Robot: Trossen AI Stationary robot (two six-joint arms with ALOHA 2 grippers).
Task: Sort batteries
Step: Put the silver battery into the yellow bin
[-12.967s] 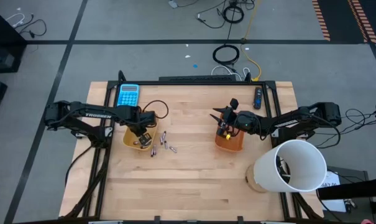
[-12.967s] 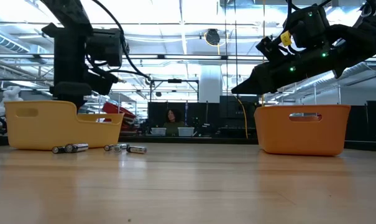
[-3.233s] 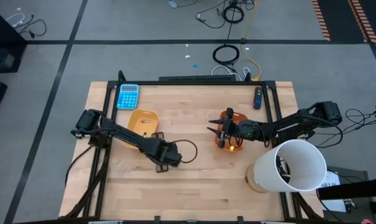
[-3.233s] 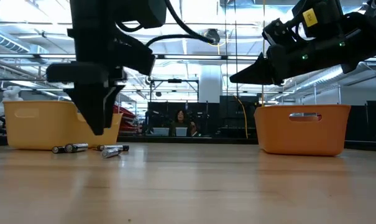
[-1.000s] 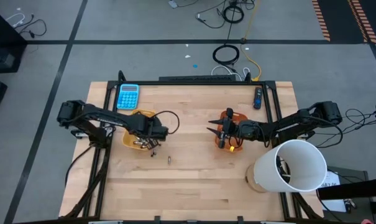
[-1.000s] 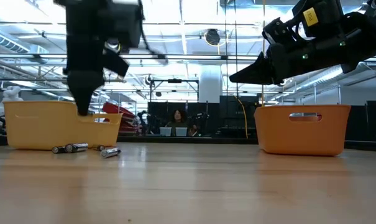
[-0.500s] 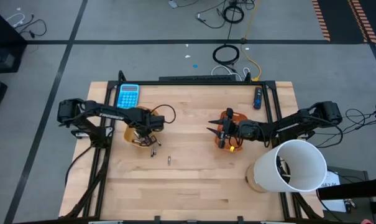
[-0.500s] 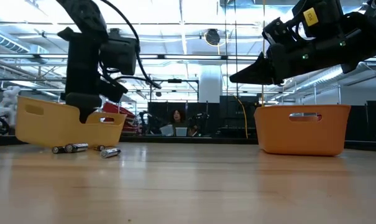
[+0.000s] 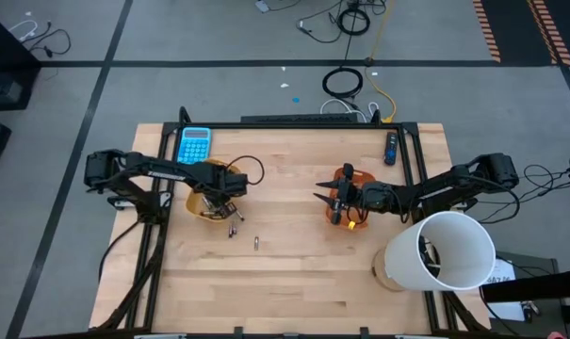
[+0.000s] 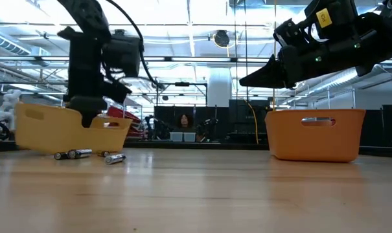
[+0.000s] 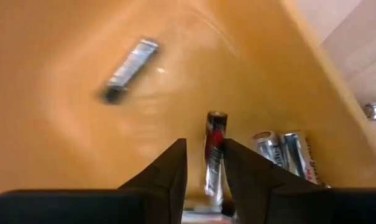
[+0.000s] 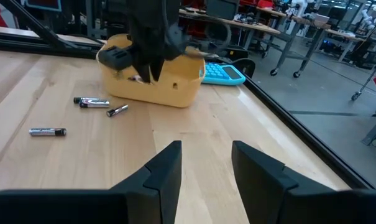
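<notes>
A battery (image 11: 215, 149) stood between the parted fingers of the left hand (image 11: 204, 163), its long axis running straight ahead along the line of the fingers. Whether the fingers touched it or had let it go could not be told. It hung inside the yellow tray (image 9: 204, 185), close to the tray's sloping wall, with two more batteries (image 11: 285, 154) lying side by side just beside it and another battery (image 11: 127, 67) lying slantwise farther up the tray floor.

Outside the tray, a few loose batteries (image 10: 75, 154) lay on the table (image 9: 294, 273) just beside the tray's wall, on the side toward the near edge, and a single battery (image 9: 256, 243) lay a little farther out toward the table's middle. In the right wrist view these strays (image 12: 93, 102) lay with their long axes roughly parallel to the tray's long wall.

The left hand was over the yellow tray near the table's left edge, so it was far nearer to the strays than the right hand (image 9: 338, 196). That one hung above the orange tray (image 9: 352, 218) toward the right edge, its fingers apart with nothing between them, well away from every loose battery. By that layout, the next pick looked to fall to the left arm, reaching just over the tray's near wall.
</notes>
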